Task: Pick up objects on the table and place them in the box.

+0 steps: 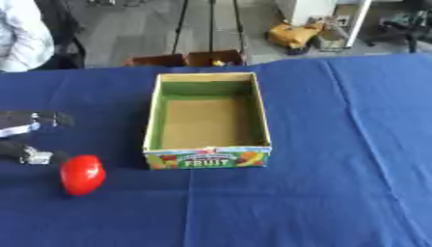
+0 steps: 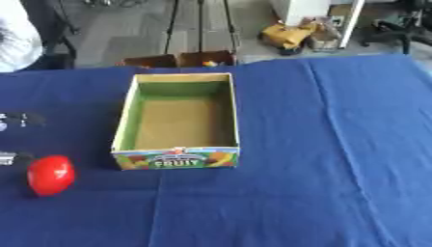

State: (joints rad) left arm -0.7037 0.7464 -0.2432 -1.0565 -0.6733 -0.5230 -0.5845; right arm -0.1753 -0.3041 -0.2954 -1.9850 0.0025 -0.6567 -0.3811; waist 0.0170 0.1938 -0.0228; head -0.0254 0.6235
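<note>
Your left hand [image 1: 30, 137] is at the left edge, fingers spread apart, one fingertip just touching the red thing [image 1: 82, 174]. It lies on the blue table [image 1: 337, 183], left of the open box [image 1: 209, 159].

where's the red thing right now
The red object lies on the blue tablecloth at the left, just left of the empty fruit box, with the left hand right beside it.

Grey floor [image 1: 135, 29] beyond blue-clothed table [image 1: 337, 144]
</note>
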